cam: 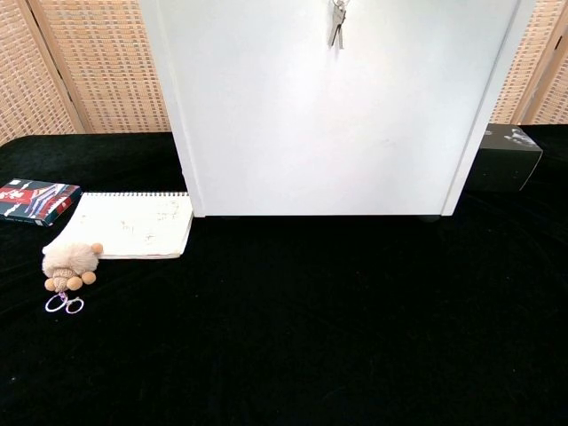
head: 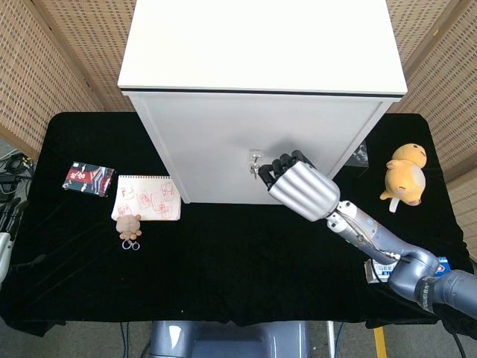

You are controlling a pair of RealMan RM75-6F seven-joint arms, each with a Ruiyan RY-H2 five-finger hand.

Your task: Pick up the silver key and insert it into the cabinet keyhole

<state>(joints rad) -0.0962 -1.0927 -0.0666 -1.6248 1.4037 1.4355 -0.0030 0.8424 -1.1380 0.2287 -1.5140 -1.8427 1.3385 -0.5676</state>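
The silver key (head: 256,159) sticks in the keyhole on the white cabinet's (head: 223,149) front door, with other keys on its ring dangling below. In the chest view the key bunch (cam: 336,22) hangs at the top of the door. My right hand (head: 299,186) hovers just right of the key with its back to the camera. Its fingertips (head: 286,162) are near the door and apart from the key, and it holds nothing. Only a sliver of my left hand (head: 6,224) shows at the far left edge of the head view, off the table.
A sketch notebook (head: 147,198), a plush keychain (head: 129,227) with rings and a small red-black box (head: 89,178) lie left of the cabinet. An orange plush toy (head: 406,174) and a dark box (cam: 508,156) sit on the right. The black cloth (head: 223,261) spreads in front.
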